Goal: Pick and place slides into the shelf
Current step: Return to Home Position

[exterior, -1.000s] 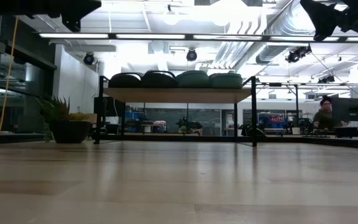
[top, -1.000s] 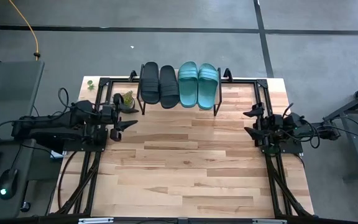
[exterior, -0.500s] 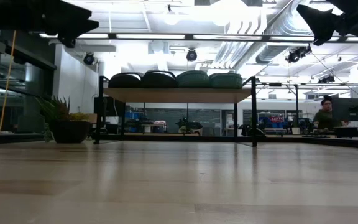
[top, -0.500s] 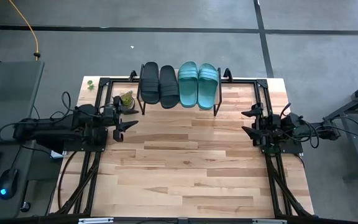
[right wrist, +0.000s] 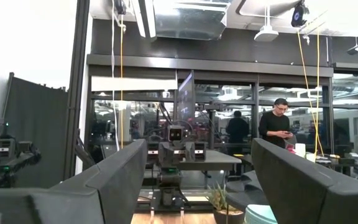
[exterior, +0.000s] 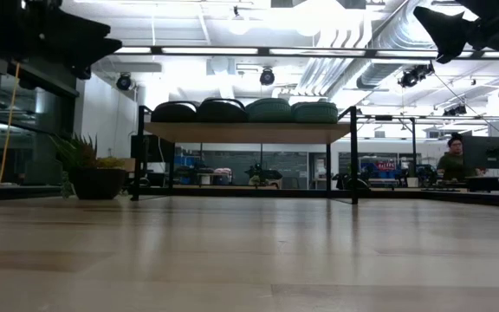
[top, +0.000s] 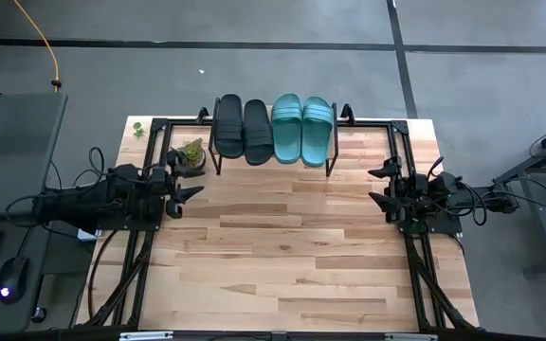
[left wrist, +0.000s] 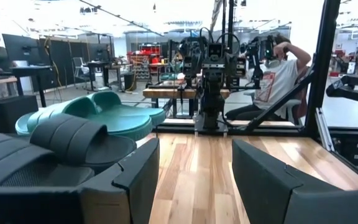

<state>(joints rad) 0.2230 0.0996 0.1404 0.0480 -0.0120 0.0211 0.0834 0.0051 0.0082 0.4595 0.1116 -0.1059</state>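
As left arm [top: 102, 199] draws back toward tabletop [top: 282, 270] edge, jaws spread, empty; right arm [top: 434, 196] parked, jaws likewise spread; black rubber slides [top: 243, 128], teal-green rubber slides [top: 302, 129] sit atop wood-plank shelf [exterior: 245, 132]; task looks complete.

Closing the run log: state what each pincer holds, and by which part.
Nothing is held. The left pincer and right pincer are both open and empty; the four slides lie on the shelf.
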